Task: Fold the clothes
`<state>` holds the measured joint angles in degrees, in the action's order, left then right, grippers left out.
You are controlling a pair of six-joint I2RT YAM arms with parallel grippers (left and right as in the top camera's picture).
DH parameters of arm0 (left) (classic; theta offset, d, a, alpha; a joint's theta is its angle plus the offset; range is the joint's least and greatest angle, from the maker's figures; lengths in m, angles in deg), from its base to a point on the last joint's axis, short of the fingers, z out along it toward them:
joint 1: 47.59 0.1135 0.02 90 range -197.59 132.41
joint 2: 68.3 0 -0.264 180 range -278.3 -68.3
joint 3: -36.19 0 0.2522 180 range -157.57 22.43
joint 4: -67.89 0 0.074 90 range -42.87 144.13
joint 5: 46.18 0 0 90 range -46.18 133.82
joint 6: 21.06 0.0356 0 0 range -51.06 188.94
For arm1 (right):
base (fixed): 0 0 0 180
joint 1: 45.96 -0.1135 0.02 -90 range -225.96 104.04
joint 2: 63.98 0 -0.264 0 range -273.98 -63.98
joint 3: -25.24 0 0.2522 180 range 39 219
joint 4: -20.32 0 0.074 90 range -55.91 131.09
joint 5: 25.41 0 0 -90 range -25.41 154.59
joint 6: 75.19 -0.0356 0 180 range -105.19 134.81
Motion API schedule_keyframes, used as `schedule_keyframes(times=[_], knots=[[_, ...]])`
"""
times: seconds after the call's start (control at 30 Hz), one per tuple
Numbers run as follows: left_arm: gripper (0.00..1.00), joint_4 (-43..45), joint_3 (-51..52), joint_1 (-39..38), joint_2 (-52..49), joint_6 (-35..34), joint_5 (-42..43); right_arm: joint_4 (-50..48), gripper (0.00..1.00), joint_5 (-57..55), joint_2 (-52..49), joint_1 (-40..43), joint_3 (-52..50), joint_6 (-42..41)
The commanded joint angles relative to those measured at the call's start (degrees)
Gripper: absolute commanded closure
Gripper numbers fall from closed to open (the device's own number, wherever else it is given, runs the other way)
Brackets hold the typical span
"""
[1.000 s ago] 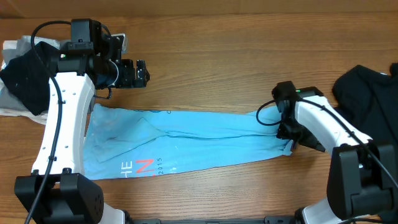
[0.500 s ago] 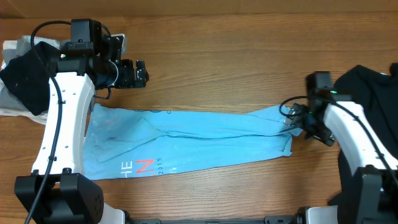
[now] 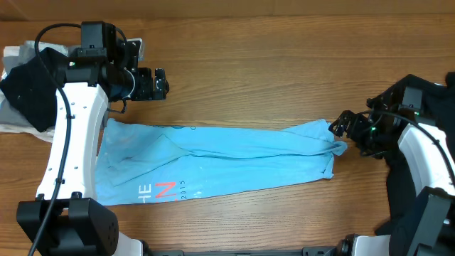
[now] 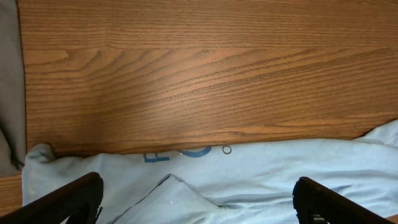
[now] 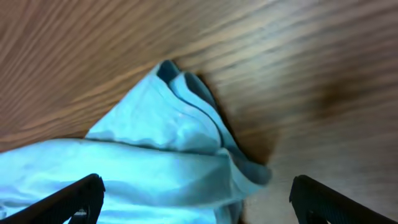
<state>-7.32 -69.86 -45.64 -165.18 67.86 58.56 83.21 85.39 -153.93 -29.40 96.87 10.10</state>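
Two grippers stand with jaws spread wide, holding nothing: the left gripper (image 3: 165, 83) hangs over bare wood just beyond the far edge of the light blue T-shirt (image 3: 213, 160), and the right gripper (image 3: 341, 131) sits at the shirt's bunched right end. The T-shirt lies as a long band across the tabletop (image 3: 284, 57), toward its front edge. A black garment (image 3: 426, 99) lies at the tabletop's right edge, and a black cloth (image 3: 28, 89) at its far left corner.

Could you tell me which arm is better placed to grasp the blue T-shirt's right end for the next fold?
Probably the right: the right gripper, open, sits beside the bunched right end of the blue T-shirt, while the left gripper, open, is near the opposite end.
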Motion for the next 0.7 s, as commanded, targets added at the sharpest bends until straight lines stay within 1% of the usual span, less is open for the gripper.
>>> schedule_keyframes(times=[0.0, 0.3, 0.4, 0.47, 0.53, 0.63, 0.67], knots=[[0.00, 0.4, 0.4, -0.1, -0.5, 1.1, -0.3, -2.9, 0.00, 3.3, -1.4, 0.2, -3.0, 2.2], [0.00, 0.0, 0.4, -0.1, -0.5, 1.1, -0.3, -3.6, 0.00, 3.6, -4.5, 2.1, -3.4, 2.2], [0.00, 0.0, 0.4, -0.1, -0.5, 1.1, -0.3, -3.7, 0.07, 3.6, -4.6, 4.2, -3.5, 2.2], [0.00, 0.0, 0.4, -0.1, -0.5, 1.1, -0.3, -3.5, 0.11, 5.5, -4.7, 5.7, -3.5, 3.3], [0.00, 0.0, 0.4, -0.1, -0.5, 1.1, -0.3, -3.2, 0.11, 10.6, -4.7, 7.0, -3.6, 6.6], [0.00, 0.0, 0.4, -0.1, -0.5, 1.1, -0.3, -3.5, 0.01, 14.6, -4.7, 8.0, -4.1, 8.2], [0.00, 0.0, 0.4, -0.1, -0.5, 1.1, -0.3, -3.6, 0.00, 14.5, -4.7, 8.0, -4.4, 8.2]])
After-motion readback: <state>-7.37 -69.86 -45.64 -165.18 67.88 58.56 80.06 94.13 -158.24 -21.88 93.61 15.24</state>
